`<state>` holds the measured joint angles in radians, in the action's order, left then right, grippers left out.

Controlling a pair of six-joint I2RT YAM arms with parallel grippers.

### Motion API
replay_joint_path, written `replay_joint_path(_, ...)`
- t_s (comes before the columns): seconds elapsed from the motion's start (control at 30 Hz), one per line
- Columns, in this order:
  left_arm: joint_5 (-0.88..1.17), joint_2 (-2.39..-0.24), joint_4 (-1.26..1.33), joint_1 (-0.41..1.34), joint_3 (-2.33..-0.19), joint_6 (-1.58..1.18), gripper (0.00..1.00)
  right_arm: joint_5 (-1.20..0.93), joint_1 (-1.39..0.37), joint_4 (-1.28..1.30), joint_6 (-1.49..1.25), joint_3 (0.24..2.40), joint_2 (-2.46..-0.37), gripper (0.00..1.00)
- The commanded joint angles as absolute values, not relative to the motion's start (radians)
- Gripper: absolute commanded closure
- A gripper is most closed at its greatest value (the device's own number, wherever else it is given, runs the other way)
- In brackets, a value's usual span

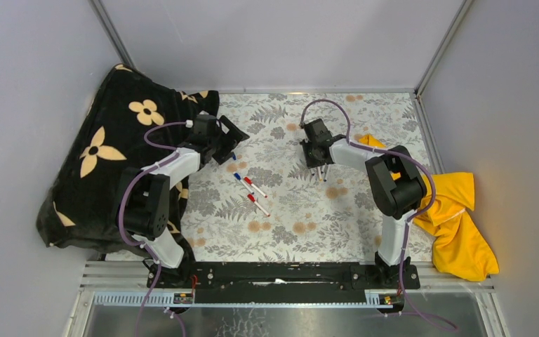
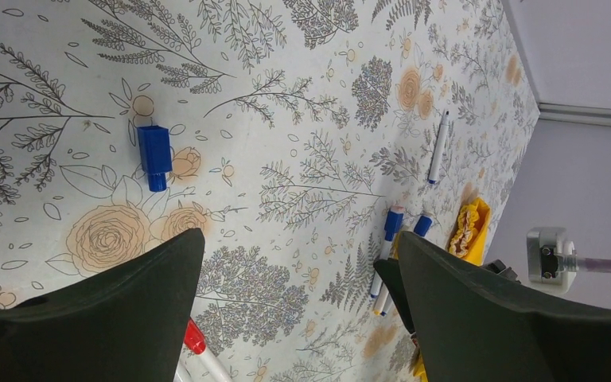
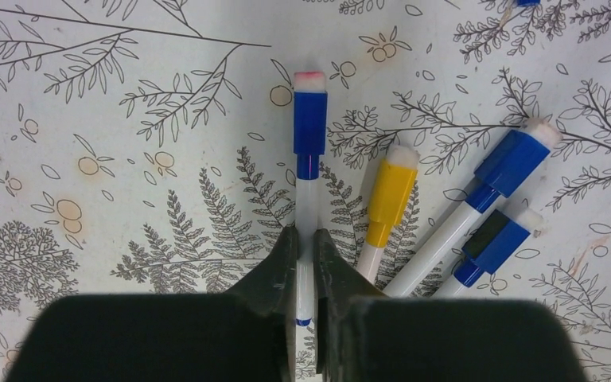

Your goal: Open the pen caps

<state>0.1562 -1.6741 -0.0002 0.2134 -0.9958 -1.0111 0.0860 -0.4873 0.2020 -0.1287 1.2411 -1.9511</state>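
The right gripper (image 3: 304, 239) is clamped tight on the white barrel of a pen (image 3: 307, 203). The pen's blue cap (image 3: 310, 131) lies straight ahead of that gripper's fingertips, and the long axis is in line with the fingers. Just beside that gripper three more capped pens are counted, one with a yellow cap (image 3: 390, 191) and two blue (image 3: 513, 159) (image 3: 493, 243). The left gripper (image 2: 300, 239), spread wide and empty, is held well apart from the right gripper, so the free pull is judged to fall to it. Between the two grippers lie one loose blue cap (image 2: 155, 155) and three further pens: one blue-capped (image 1: 241, 179), two red-capped (image 1: 255, 187) (image 1: 258, 203).
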Motion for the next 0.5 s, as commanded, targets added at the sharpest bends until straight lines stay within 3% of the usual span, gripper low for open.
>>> replay_joint_path(0.0,0.145,-1.668,0.048,0.217,-0.985,-1.018,0.01,0.093,-0.500,0.236,-0.127,1.258,-1.965,0.97)
replay_joint_path(0.03,0.148,-1.671,0.050,0.219,-0.985,-1.021,0.01,0.093,-0.500,0.230,-0.122,1.250,-1.955,1.00)
replay_joint_path(0.47,0.268,-1.687,0.160,0.290,-1.001,-1.039,0.01,-0.089,-0.556,0.185,-0.058,1.204,-1.760,1.00)
